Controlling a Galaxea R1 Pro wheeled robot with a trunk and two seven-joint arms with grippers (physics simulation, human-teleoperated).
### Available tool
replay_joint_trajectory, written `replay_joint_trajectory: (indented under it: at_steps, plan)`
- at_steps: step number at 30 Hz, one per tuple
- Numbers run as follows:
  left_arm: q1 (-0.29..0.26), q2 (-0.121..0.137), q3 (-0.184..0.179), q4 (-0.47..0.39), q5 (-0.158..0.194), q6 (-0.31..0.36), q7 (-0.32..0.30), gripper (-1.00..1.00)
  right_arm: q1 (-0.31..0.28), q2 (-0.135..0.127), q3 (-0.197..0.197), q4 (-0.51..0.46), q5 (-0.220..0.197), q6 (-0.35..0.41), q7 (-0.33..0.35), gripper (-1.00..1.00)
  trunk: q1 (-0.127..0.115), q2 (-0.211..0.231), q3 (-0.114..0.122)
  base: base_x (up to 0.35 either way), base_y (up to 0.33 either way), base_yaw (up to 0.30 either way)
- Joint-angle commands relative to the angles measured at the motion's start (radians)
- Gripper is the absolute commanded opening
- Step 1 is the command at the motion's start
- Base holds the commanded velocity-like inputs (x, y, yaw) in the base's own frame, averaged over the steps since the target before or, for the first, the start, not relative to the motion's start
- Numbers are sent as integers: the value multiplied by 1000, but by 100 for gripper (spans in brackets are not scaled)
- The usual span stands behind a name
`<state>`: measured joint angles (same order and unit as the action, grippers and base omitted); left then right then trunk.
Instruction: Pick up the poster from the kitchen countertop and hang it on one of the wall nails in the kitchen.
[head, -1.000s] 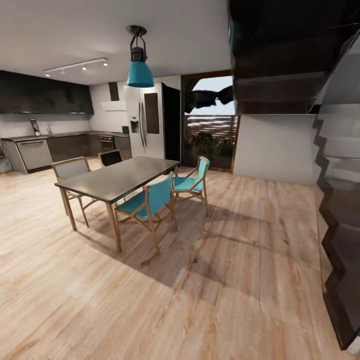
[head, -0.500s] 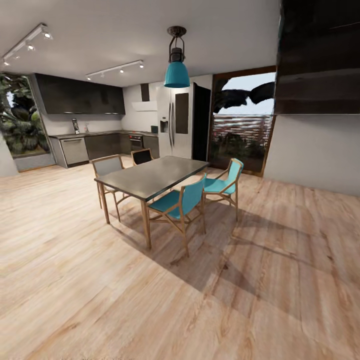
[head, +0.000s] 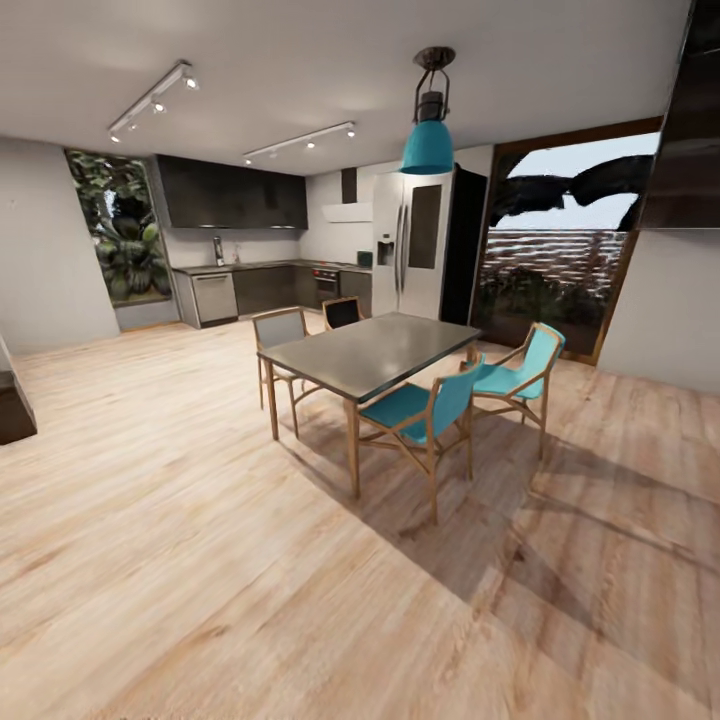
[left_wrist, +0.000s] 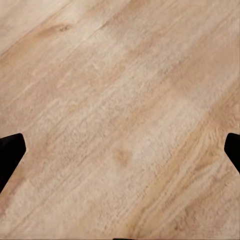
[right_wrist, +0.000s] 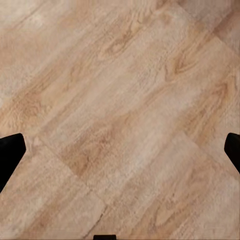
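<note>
Light wood floor (head: 200, 560) stretches out toward the kitchen (head: 260, 250) at the far end, dark glossy cabinets above and below. Along that back wall runs the kitchen countertop (head: 250, 266), its long axis left to right, and on it stands a small upright shape (head: 218, 250), possibly the poster, too small to tell. Nearer, a dark dining table (head: 370, 350) sits ringed by teal, grey and black chairs (head: 420, 415) under a teal pendant lamp (head: 428, 145). Compared with half a second ago, the whole view has swung left, the camera's move. Both wrist views look down on floor, the left gripper (left_wrist: 120, 150) and right gripper (right_wrist: 120, 150) each with fingertips spread wide, holding nothing.
</note>
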<state>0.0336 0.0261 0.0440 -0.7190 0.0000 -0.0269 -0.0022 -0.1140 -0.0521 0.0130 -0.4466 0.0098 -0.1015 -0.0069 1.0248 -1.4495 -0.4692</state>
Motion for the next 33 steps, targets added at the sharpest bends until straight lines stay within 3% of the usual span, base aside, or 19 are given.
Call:
replay_joint_trajectory:
  at_steps: [1, 6, 16, 33]
  plan:
    - [0, 0, 2, 0, 0, -2, 0, 100, 0, 0, 1, 1, 1, -3, -1, 100, 0, 0, -1, 85, 288, 290]
    - [0, 0, 7, 0, 0, -2, -1, 100, -1, 0, 2, 2, 1, -3, 0, 100, 0, 0, -1, 109, 288, 238]
    - [0, 0, 8, 0, 0, -1, -1, 100, -1, -2, 2, 3, 1, -3, 2, 100, 0, 0, -1, 135, 288, 31]
    - [0, 0, 8, 0, 0, -1, -1, 100, -1, 0, 2, 3, 1, -3, 1, 100, 0, 0, -1, 181, 287, 266]
